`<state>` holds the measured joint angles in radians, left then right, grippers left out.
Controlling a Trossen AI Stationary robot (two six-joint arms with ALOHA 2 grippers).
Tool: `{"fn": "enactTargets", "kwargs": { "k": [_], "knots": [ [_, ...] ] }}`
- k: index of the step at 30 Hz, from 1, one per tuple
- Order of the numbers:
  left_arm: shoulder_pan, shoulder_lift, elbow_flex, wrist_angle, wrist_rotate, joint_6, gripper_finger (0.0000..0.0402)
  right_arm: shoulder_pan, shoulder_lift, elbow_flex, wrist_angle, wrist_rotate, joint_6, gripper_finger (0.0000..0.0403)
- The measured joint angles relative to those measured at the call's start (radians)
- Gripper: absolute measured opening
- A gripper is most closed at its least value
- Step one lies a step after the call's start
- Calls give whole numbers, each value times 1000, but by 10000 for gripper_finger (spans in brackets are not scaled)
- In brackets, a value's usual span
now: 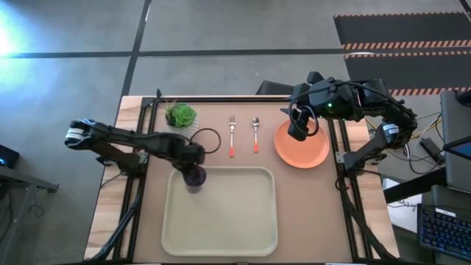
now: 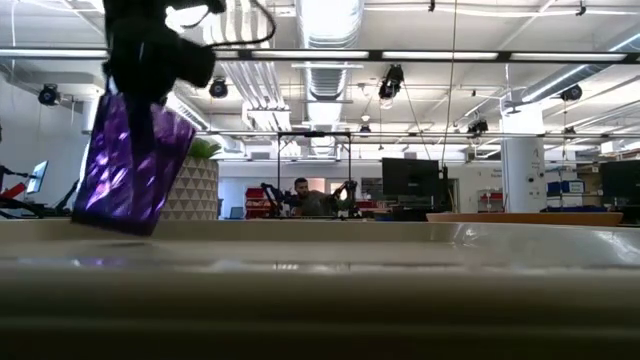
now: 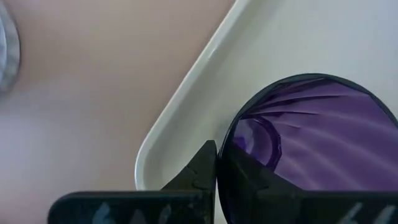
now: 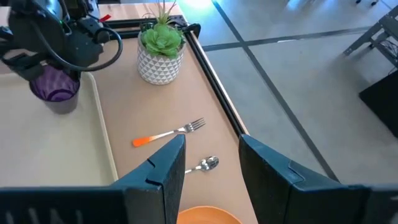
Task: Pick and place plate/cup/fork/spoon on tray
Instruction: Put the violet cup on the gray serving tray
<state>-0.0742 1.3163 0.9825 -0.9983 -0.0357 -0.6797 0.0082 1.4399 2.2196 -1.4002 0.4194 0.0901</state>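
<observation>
The purple cup hangs at the far left corner of the cream tray, with my left gripper shut on it; the low view shows the cup tilted. The orange plate lies flat on the table right of the tray. The fork and the spoon lie side by side beyond the tray, their orange handles toward it. My right gripper stands open, raised over the plate's far left part, with nothing between its fingers. My left gripper pinches the cup's rim with one finger outside the wall and the other inside the cup. The fingers come from above, pointing steeply down. The cup hangs tilted, its base low over the tray; whether it touches the tray I cannot tell.
A white pot with a green plant stands at the table's far left, close behind my left gripper. Black rails run along the table's far and side edges. Most of the tray's floor lies bare.
</observation>
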Motion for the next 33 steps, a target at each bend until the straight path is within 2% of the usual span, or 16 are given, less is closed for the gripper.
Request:
{"fn": "enactTargets", "kwargs": {
  "k": [7,19,27,33],
  "knots": [
    [2,-67,-93,43,3,-25,0,0,0,0,0,0,44,139],
    [-3,-77,-105,78,22,-21,2,0,1,0,0,0,70,139],
    [-5,-75,-104,71,58,-20,53,0,1,0,0,0,69,139],
    [-5,-80,-52,72,78,-21,82,0,1,0,0,0,67,139]
  ]
}}
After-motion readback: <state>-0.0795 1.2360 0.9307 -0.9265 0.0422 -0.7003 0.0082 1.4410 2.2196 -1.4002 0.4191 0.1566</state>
